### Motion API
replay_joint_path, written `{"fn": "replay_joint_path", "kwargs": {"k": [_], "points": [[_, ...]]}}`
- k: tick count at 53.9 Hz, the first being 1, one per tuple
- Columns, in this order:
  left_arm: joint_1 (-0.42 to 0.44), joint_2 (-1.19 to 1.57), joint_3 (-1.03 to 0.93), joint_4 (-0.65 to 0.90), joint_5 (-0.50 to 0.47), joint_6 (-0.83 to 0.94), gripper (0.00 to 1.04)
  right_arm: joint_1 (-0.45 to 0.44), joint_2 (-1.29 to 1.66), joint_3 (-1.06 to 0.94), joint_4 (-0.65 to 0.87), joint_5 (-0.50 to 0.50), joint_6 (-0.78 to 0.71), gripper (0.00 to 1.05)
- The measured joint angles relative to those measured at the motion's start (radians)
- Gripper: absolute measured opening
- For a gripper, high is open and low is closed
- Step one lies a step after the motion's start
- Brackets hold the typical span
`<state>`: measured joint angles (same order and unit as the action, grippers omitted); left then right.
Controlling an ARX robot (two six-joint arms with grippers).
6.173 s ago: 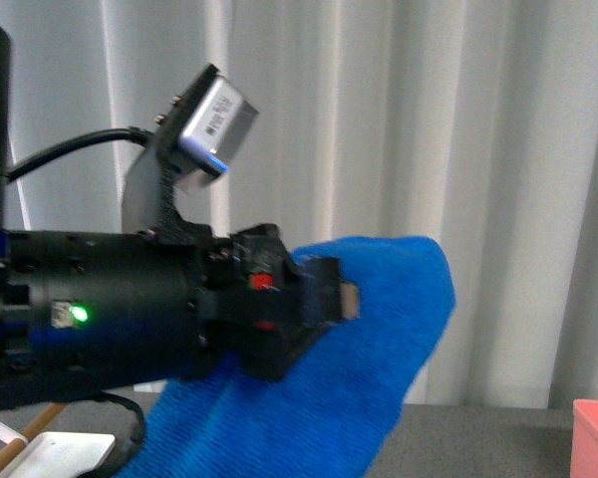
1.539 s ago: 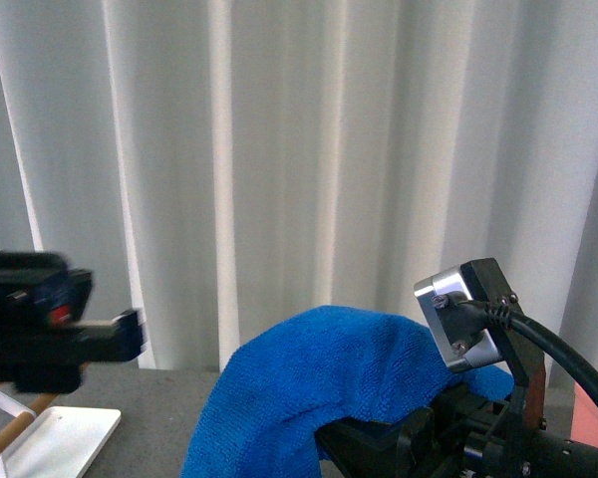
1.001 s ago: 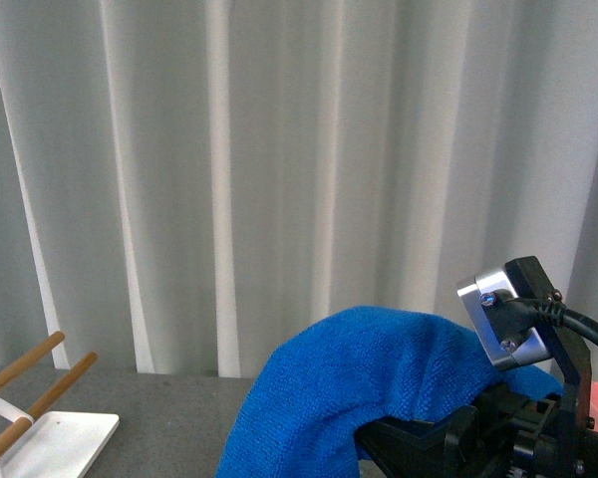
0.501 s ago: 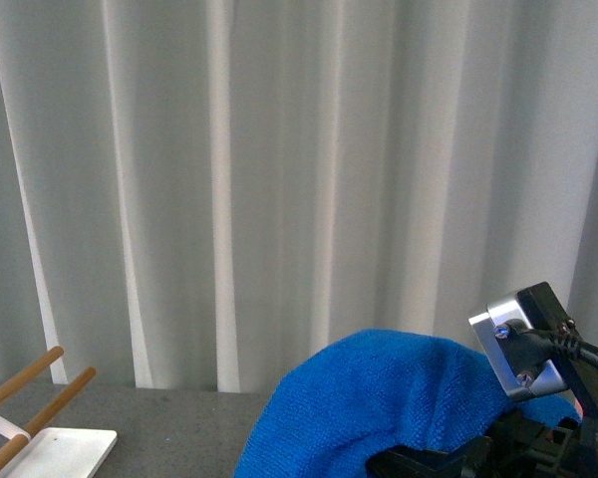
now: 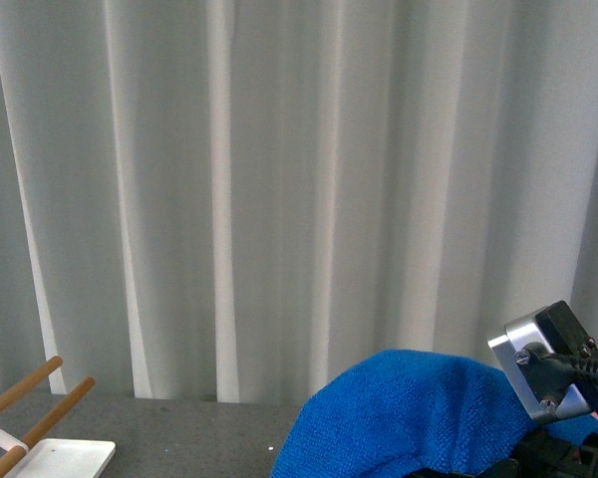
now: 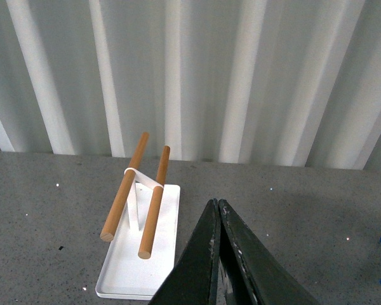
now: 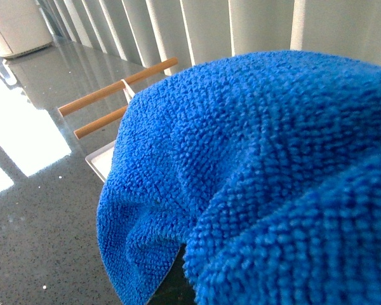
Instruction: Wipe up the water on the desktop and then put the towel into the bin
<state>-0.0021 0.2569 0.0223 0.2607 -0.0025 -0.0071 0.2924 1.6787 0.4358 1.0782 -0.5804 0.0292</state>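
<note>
Towel [image 7: 254, 159]: soft, droopy — I'd pinch a fold.
Right hand: beneath it — I cannot tell its grip.
Left hand [image 6: 217, 210]: together, empty.

Soft even light, window glare on the desktop [image 7: 22, 143], near towel [image 7: 273, 190] slightly blurred.

Towel [image 5: 419, 418], blue: 1 (lower right of the front view).
Tray [image 6: 124, 279], white: 1, lower left of the left wrist view.
Wooden rods [image 6: 122, 188]: 2, side by side above the tray.
Desktop [image 6: 44, 216], grey: 1.
Curtain [image 5: 279, 179], pale and pleated: 1.
Wrist camera [image 5: 543, 376], silver-faced: 1, lower right of the front view.
Left gripper [image 6: 216, 203]: 1, with 2 dark fingers [image 6: 197, 260].
</note>
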Motion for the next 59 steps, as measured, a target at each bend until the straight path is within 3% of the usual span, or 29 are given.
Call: {"fn": "replay_joint_path", "kwargs": {"k": [17,24,37,44,52,59], "points": [[0.000,-0.077,0.000,-0.077,0.000,0.000,0.04,0.012,0.000,0.000,0.000,0.002,0.000,0.05],[0.000,-0.222,0.000,-0.250,0.002,0.000,0.04,0.013,0.000,0.000,0.000,0.002,0.001,0.05],[0.000,-0.253,0.000,-0.260,0.002,0.000,0.04,0.009,0.000,0.005,-0.013,0.025,0.004,0.05],[0.000,-0.253,0.000,-0.260,0.002,0.000,0.24,0.007,0.056,0.067,-0.152,0.146,-0.039,0.05],[0.000,-0.253,0.000,-0.260,0.002,0.000,0.51,-0.021,0.246,0.206,-0.474,0.387,-0.164,0.05],[0.000,-0.253,0.000,-0.260,0.002,0.000,0.70,-0.040,0.373,0.287,-0.644,0.469,-0.227,0.05]]}}
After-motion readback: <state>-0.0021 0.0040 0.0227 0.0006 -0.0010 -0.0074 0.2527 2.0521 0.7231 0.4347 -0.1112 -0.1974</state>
